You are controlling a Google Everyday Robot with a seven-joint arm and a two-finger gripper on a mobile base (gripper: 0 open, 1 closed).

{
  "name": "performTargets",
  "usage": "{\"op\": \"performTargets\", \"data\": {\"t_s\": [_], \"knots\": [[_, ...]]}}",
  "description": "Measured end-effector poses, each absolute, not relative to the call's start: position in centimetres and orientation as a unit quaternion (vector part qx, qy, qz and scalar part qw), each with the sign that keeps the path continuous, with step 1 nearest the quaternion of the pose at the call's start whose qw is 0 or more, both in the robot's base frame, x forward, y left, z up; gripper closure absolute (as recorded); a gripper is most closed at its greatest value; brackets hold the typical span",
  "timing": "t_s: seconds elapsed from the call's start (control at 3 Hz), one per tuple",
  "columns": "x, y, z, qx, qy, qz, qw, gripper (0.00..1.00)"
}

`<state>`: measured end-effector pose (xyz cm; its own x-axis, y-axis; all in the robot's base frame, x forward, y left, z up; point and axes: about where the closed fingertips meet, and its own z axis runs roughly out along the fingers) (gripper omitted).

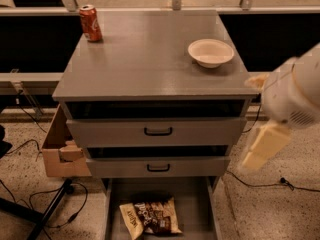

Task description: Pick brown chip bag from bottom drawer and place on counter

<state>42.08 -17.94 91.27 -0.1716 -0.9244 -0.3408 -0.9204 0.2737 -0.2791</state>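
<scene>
The brown chip bag (151, 218) lies flat on the floor of the pulled-out bottom drawer (195, 204), toward its left front. Above, the counter (150, 59) carries a red soda can (90, 22) and a white bowl (210, 52). My gripper (264, 146) hangs right of the cabinet, well apart from the bag; it is spread wide. As I judge it, reaching, grasping, lifting and placing all remain.

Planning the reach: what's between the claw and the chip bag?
Camera view: claw right of the drawers; only the bottom drawer right wall and bare tray floor before the brown chip bag.
</scene>
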Motion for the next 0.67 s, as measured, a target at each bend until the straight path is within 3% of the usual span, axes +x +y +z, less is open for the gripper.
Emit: {"op": "performTargets", "data": {"t_s": [0.67], "knots": [[42.6, -14.0, 79.4, -0.559, 0.783, 0.051, 0.269, 0.0]]}}
